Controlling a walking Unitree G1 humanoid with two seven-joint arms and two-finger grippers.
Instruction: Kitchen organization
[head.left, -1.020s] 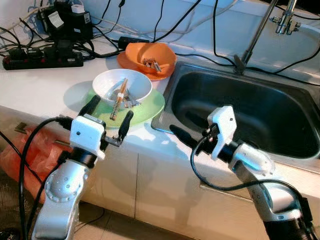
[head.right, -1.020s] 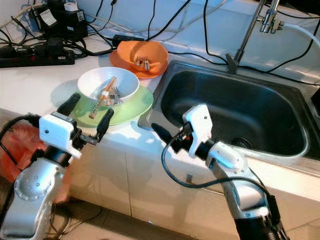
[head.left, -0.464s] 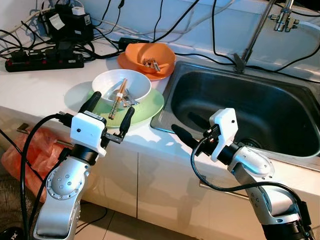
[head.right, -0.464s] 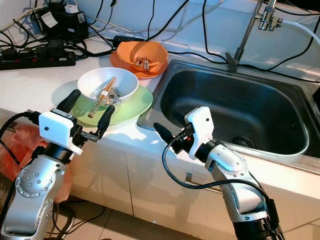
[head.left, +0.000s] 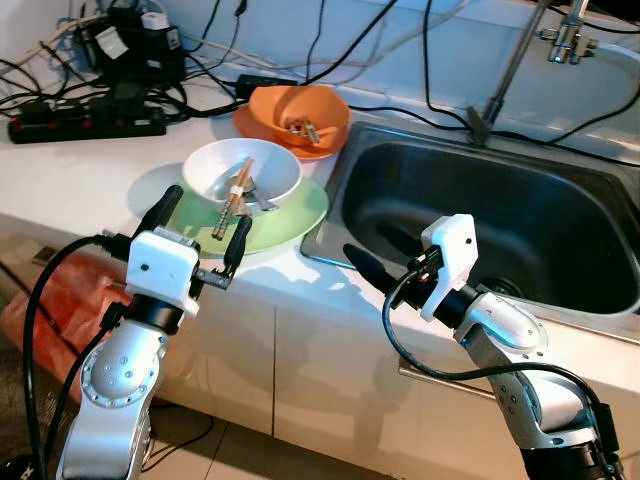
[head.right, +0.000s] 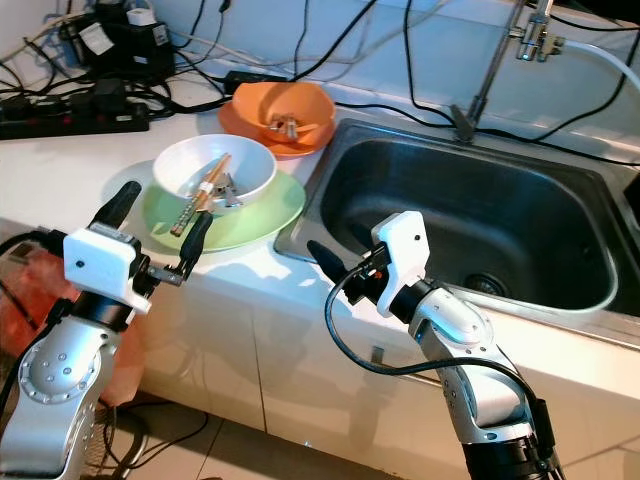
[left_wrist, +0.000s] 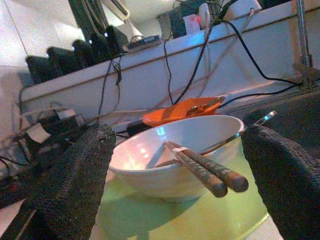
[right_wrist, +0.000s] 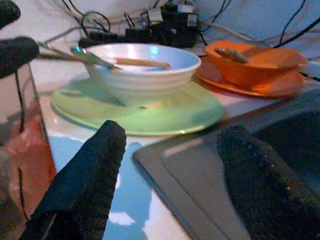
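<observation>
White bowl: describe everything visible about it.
The white bowl is round, glossy and ceramic-looking, with faint ridges on its outer wall and a small foot. It stands upright on the green plate, on the counter left of the sink, in front of the orange bowl. Wooden chopsticks lean over its near rim, and metal cutlery lies inside. The left gripper is open just before it, not touching.

White counter (head.left: 70, 175), steel sink (head.left: 520, 215), tiled floor (head.left: 220, 450).
</observation>
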